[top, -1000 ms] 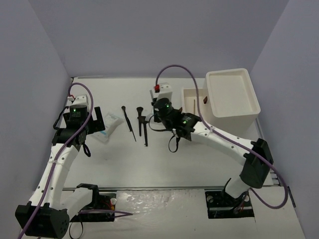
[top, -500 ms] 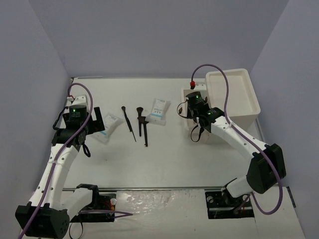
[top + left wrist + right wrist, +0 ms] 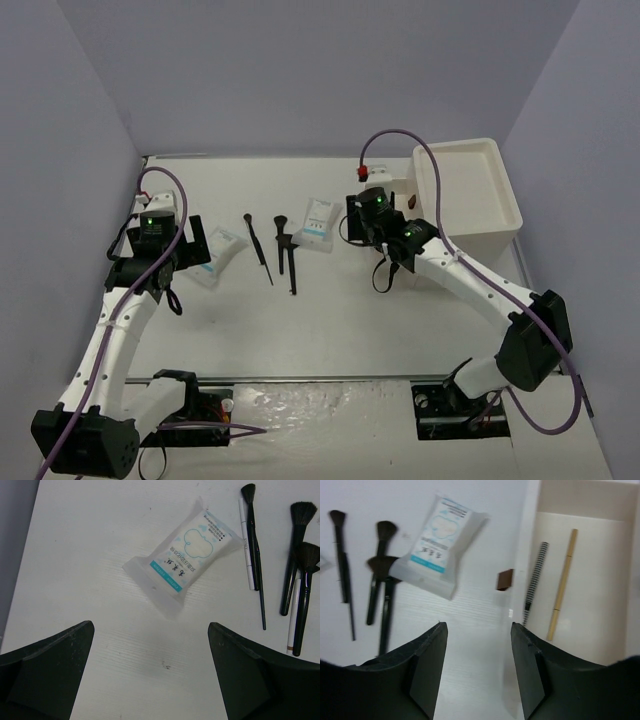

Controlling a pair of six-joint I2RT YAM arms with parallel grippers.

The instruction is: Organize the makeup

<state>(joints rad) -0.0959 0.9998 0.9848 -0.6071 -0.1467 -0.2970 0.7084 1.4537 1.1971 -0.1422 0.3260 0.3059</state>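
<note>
- Left gripper [image 3: 151,626]: spread all the way apart, nothing in it. Both fingers [image 3: 47,672] hang over bare table [image 3: 75,555].
- A white packet [image 3: 185,562] with blue print lies flat just ahead of that gap, a bit toward the right-hand finger. It's turned on a diagonal and clear of both fingers.
- Further out, ahead of the right-hand finger, there's a thin black brush [image 3: 255,555] with a white pencil [image 3: 244,530] lying right against it. Next come a fluffy black brush [image 3: 293,565], a shorter black brush [image 3: 303,600] and a white stick with a brown tip [image 3: 293,620] close beside them. They're all roughly parallel, pointing away from the gripper.
- Right gripper [image 3: 477,625]: fingers apart too, with only table showing between them, so it's holding nothing.
- The second packet [image 3: 440,550] is ahead of it and off to its left, flat, tilted, not touched.
- Left of that packet, from this wrist's view, sit three black brushes [image 3: 380,575]. The nearest ones are just beside the packet's lower corner.
- Ahead and to the right of the right gripper is an open white drawer [image 3: 600,610]. Inside are a black-and-white striped stick [image 3: 535,577] and a tan stick [image 3: 563,580], side by side, not touching, both pointing away from the fingers.
- A brown knob [image 3: 505,579] sticks out of the drawer's outer wall, nearly straight ahead of the gap between the fingers.
- From the top camera, the big white box [image 3: 465,195] stands right against the drawer, on the side away from the right gripper.
</note>
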